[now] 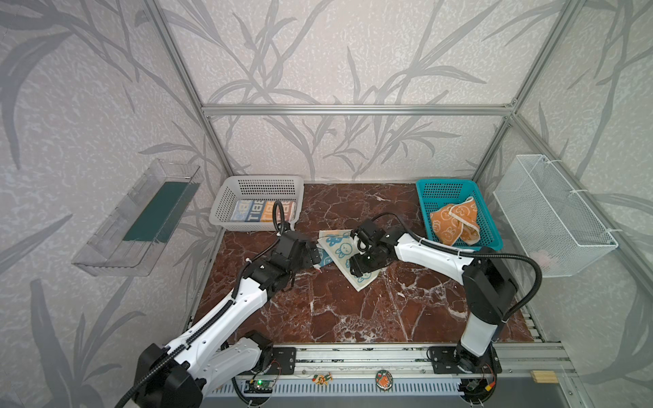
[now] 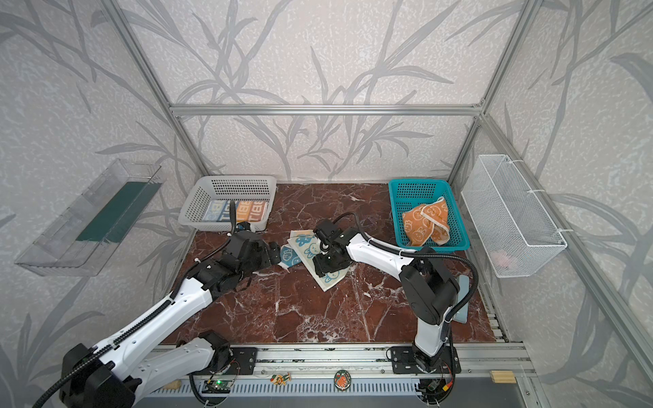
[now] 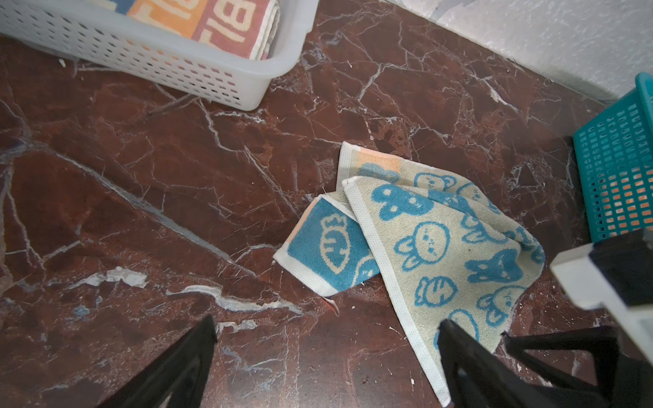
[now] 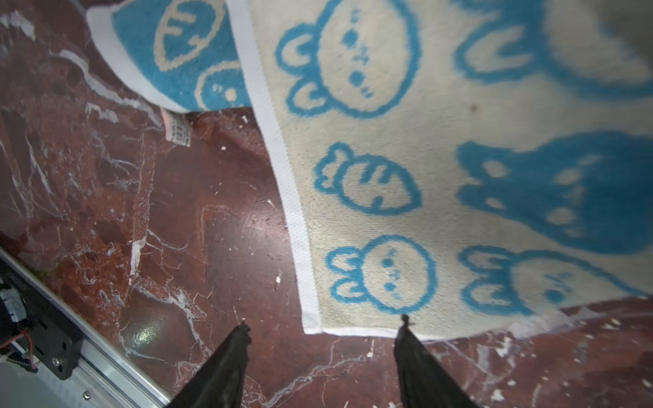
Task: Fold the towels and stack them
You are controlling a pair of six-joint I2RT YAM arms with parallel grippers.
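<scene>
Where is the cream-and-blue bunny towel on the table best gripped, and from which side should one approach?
Probably its white-hemmed near corner. The cream-and-blue towel lies partly folded, one flap blue side up, but this corner lies flat and free, pointing toward the front rail. Come down from above on that side; the open right gripper hangs over it.

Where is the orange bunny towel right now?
In both top views the orange bunny towel lies crumpled inside the teal basket, at the back right of the marble table.
</scene>
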